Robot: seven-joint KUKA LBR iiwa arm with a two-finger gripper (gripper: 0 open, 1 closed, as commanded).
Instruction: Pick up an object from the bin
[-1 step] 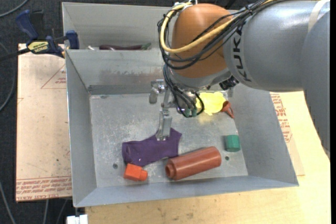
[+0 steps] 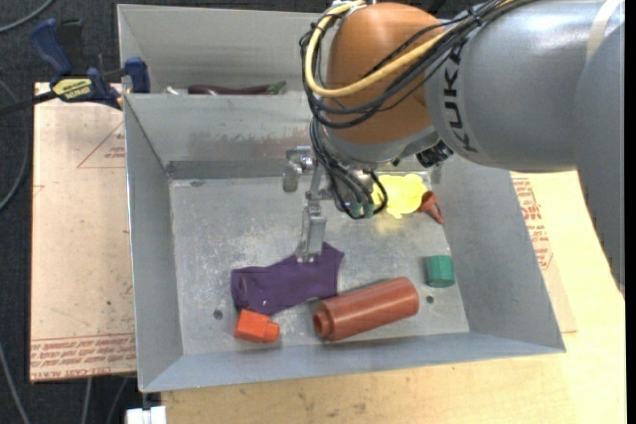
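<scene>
My own wrist, with its orange cover (image 2: 383, 74) and looped cables (image 2: 328, 89), hid much of the back right of the bin (image 2: 149, 243). A yellow thing (image 2: 405, 197) showed just past the wrist's lower edge, the rest of it covered, so I could not make out its shape. A small red piece (image 2: 430, 207) lay just beside it, also partly cut off by me. My gripper (image 2: 314, 253) hung down as one thin metal stem, its tip at the upper right edge of a crumpled purple cloth (image 2: 286, 282) in the front middle of the bin. From this angle I could not tell how far it was open, nor whether it had any of the cloth in its grasp; tip and fabric met or overlapped, and I could say no more than that. A red-brown cylinder (image 2: 366, 309) lay on its side just beside the cloth's lower right edge, perhaps touching it. An orange block (image 2: 256, 326) sat near the cloth's lower left corner, close to the front wall. A green block (image 2: 438, 270) stood apart to the right. Left of my gripper and behind the cloth the floor lay bare, the left wall well apart.
</scene>
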